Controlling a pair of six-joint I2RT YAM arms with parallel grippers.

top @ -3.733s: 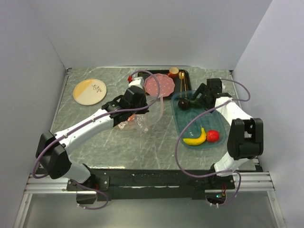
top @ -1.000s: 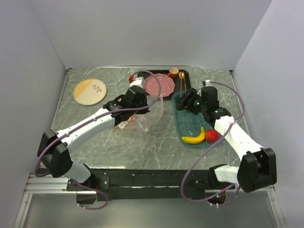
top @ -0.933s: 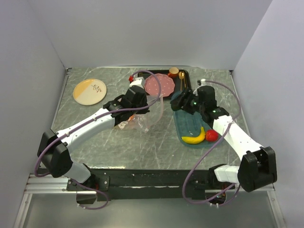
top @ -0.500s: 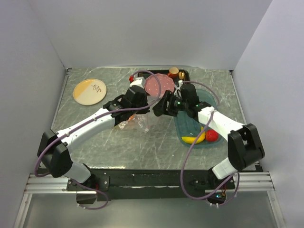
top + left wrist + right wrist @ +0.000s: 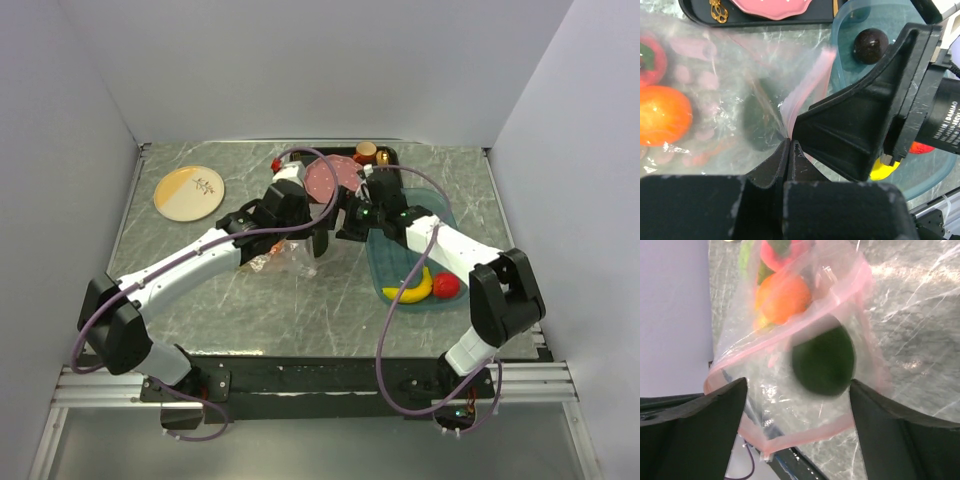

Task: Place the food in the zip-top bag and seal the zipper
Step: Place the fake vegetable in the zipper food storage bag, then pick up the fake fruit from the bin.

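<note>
The zip-top bag [image 5: 770, 380] is crinkly clear plastic, the blue tray [image 5: 846, 60] glossy and translucent, the fingers [image 5: 770, 167] matt black.

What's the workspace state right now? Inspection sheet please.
Surface: grey marbled tabletop, no damage seen.
Job's things: crinkly clear zip-top bag holds an orange toy fruit and a dark green round fruit; pale pink zipper strip unsealed; yellow toy banana, round red toy fruit and dark ball lie on the translucent blue oval tray.
Clutter: cream-and-orange round plate; black tray with pink dotted plate, gold cup.
Grippers: left fingers shut on the bag's mouth edge; right fingers open over the mouth.
Cables: purple cable loops along each arm; the right one crosses the blue tray.
Surroundings: plain pale walls; metal rail at near edge.
</note>
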